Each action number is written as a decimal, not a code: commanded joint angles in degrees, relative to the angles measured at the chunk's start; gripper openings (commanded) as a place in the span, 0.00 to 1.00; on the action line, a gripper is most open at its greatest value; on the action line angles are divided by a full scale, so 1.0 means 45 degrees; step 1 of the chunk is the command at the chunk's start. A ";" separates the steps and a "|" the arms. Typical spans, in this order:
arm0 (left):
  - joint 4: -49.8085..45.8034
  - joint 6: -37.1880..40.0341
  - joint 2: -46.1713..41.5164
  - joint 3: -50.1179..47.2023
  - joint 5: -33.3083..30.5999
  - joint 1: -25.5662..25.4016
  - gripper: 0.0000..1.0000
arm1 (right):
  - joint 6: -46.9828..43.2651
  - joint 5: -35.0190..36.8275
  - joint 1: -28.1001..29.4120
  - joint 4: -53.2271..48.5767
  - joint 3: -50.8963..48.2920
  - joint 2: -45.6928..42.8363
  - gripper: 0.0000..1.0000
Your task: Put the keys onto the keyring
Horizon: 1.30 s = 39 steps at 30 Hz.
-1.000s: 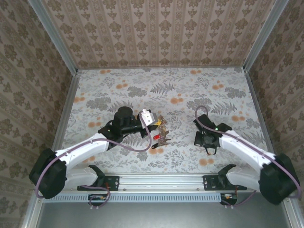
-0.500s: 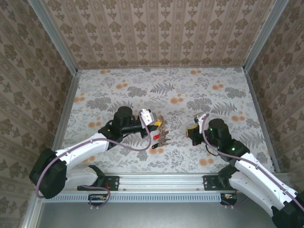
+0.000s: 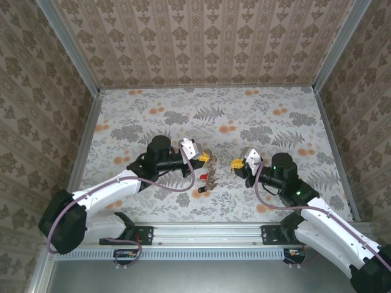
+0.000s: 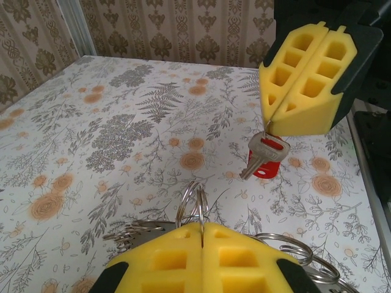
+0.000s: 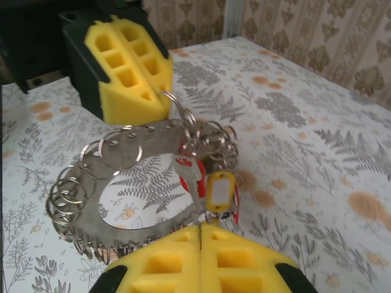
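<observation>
The keyring (image 5: pixel 98 223) is a wide flat silver ring hung with several small split rings, hanging above mid-table (image 3: pixel 211 166). My left gripper (image 4: pixel 201 227) is shut on one upright split ring (image 4: pixel 197 204) at the keyring's edge. My right gripper (image 5: pixel 200 229) faces it from the right (image 3: pixel 239 163), shut on a silver key (image 5: pixel 192 177). A yellow tag (image 5: pixel 220 190) dangles beside that key. In the left wrist view the key (image 4: pixel 264 160) hangs below the right gripper's pads (image 4: pixel 305 79), a short way beyond the split ring. A red tag hangs from the keyring.
The floral table (image 3: pixel 214 116) is boxed in by patterned walls with metal rails on both sides (image 3: pixel 85 140). More loose split rings (image 4: pixel 293 247) fan out from the keyring's plate (image 4: pixel 145 237) beside my left pads.
My right arm has swung in from the right side of the table toward the keyring, carrying the silver key. The left arm has stayed put on the split ring.
</observation>
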 commanded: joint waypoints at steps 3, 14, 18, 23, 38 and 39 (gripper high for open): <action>0.0234 -0.0211 -0.0032 0.0608 0.0288 0.0024 0.00 | -0.0995 -0.1316 0.0188 0.1585 0.0372 0.0610 0.00; -0.0069 0.0558 0.0126 0.0765 -0.0032 -0.0052 0.00 | -0.1167 -0.2143 0.0932 0.2678 0.1658 0.2895 0.00; -0.0109 0.0631 0.0150 0.0813 0.0013 -0.0069 0.00 | -0.1280 -0.2220 0.1098 0.2791 0.2092 0.3554 0.00; -0.0167 0.0752 0.0146 0.0813 0.0221 -0.0078 0.00 | -0.1465 -0.1750 0.1267 0.3169 0.2245 0.4079 0.00; -0.0425 0.1084 0.0030 0.0894 0.0620 -0.0112 0.00 | -0.2167 0.0002 0.1641 0.3042 0.2549 0.4793 0.00; -0.0429 0.1102 0.0010 0.0901 0.0669 -0.0124 0.00 | -0.2286 0.0212 0.1703 0.2976 0.2560 0.4810 0.00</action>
